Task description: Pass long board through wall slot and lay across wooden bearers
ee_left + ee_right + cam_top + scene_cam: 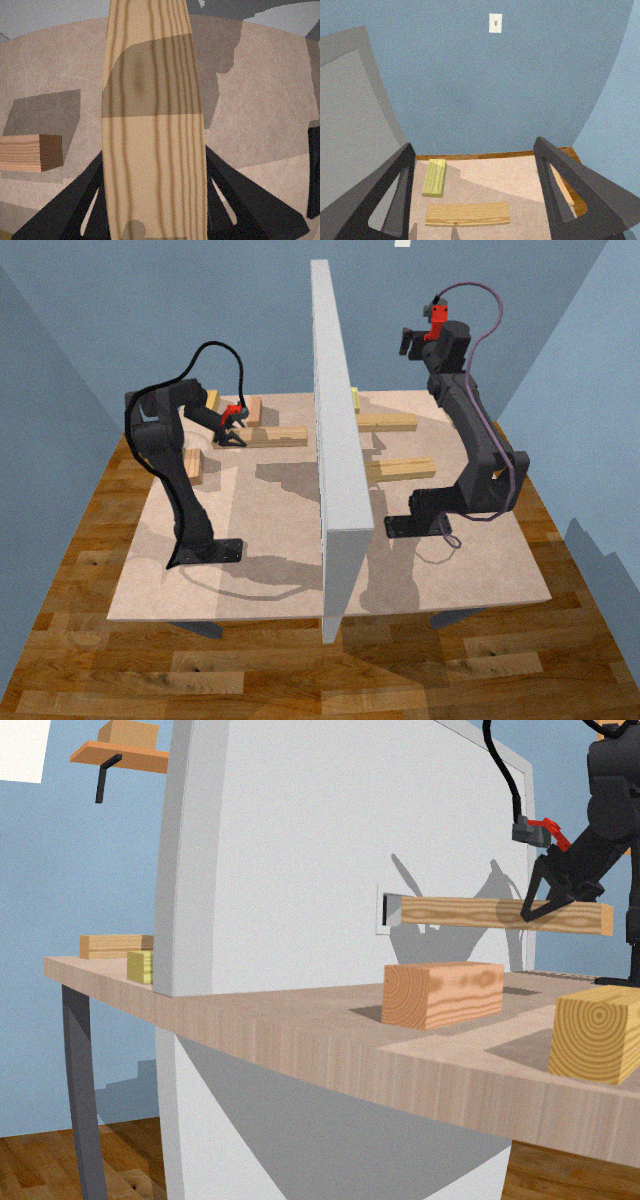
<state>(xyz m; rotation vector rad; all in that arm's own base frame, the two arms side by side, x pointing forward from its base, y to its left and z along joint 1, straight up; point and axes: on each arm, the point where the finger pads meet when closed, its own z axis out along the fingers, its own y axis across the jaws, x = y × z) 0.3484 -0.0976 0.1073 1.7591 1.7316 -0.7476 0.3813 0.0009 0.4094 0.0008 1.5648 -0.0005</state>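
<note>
My left gripper (236, 438) (529, 913) (153, 147) is shut on the long board (279, 436) (465, 911) (150, 90) near its rear end. The board is held about level above the table. Its front end is at the height of the slot (392, 909) and appears just short of the grey panel wall (341, 472) (289, 849). Beyond the wall, two bearers lie on the table, a farther one (398, 422) (470, 214) and a nearer one (405, 468). My right gripper (407, 343) (474, 146) is open and empty, high above that side.
A pink offcut (254, 411) (439, 996) (22, 152) lies below and beside the board. A yellow offcut (212, 399) (589, 1035) and a brown one (193, 465) are farther from the wall. A yellow-green offcut (355, 400) (138, 966) (434, 178) lies beyond the wall.
</note>
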